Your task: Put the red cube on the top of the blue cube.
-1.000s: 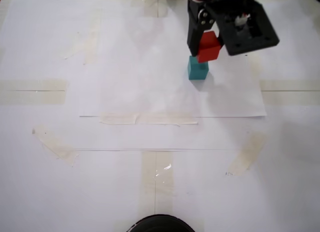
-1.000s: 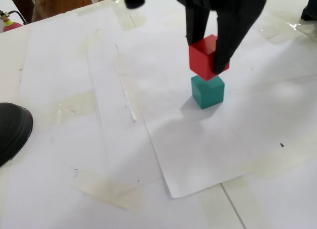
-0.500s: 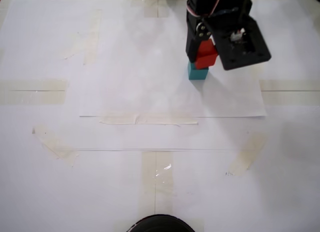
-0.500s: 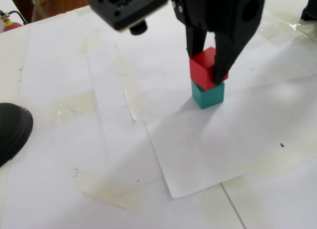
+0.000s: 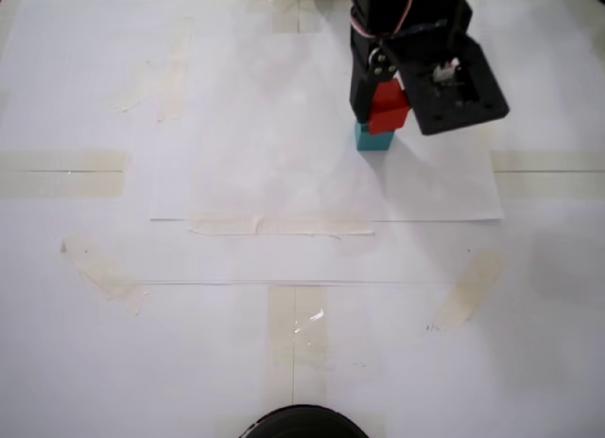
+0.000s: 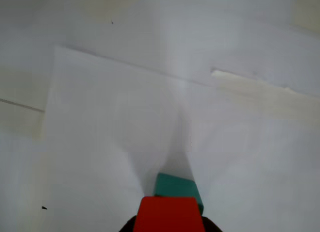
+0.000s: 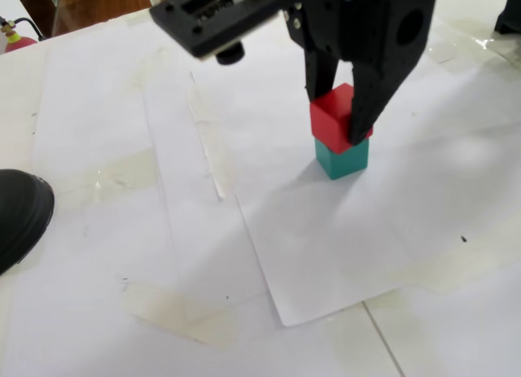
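Two small cubes are sitting stacked on a white sheet of paper (image 7: 342, 255) taped over my desk (image 7: 49, 92). I am holding the red cube (image 7: 335, 116) in the black pincer (image 7: 337, 133), whose two fingers are closing against opposite faces of it. It is resting on, or sitting a hair above, the blue cube (image 7: 342, 159), which is really teal; I cannot tell for certain whether the faces are touching.

Seen from the fixed camera looking straight down, the red cube (image 5: 388, 107) is covering most of the blue cube (image 5: 371, 140), yet a strip of teal is showing at the lower left. In the wrist view the red cube (image 6: 167, 214) is filling the bottom edge, with the blue cube (image 6: 177, 187) peeking out beyond it and slightly to the right.

My worry is that offset. If I am opening the fingers while the red cube is sitting off centre or slightly tilted, it may tip and slide off. A finger dragging on a face as I am lifting away could also pull it askew, or nudge the teal cube, since the fingertips are reaching down close to its top.
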You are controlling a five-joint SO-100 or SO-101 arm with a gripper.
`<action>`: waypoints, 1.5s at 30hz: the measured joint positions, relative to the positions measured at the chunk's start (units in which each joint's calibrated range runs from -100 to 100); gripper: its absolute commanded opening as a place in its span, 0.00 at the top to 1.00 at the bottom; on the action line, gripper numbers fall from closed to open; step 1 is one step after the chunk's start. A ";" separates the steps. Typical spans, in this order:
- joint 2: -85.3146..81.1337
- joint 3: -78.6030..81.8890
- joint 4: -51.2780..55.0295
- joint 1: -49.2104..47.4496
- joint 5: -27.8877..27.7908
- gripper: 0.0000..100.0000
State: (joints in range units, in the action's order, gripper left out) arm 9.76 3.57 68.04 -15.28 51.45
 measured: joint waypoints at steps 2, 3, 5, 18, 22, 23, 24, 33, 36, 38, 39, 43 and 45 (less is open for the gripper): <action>0.00 0.36 -0.33 0.00 0.00 0.79; 0.00 0.45 -0.33 0.00 0.00 0.78; 0.00 0.63 -0.33 0.00 0.00 0.76; 0.00 0.63 1.55 -0.07 0.93 0.65; 0.00 -0.54 4.23 -1.10 2.15 0.61; 0.00 -0.81 4.47 -1.61 2.30 0.60; 0.00 -0.99 4.64 -2.12 2.44 0.58; 0.00 -2.17 3.50 -4.90 3.47 0.56; 0.00 -2.17 3.17 -5.19 3.47 0.57; 0.00 -2.17 3.17 -5.12 3.37 0.57; 0.00 -2.17 3.01 -5.12 3.22 0.58; -0.09 -3.07 3.01 -4.53 2.10 0.61; -1.04 -4.07 3.42 -4.02 1.27 0.62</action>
State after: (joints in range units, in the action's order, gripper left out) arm 8.72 -0.50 71.45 -19.30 52.72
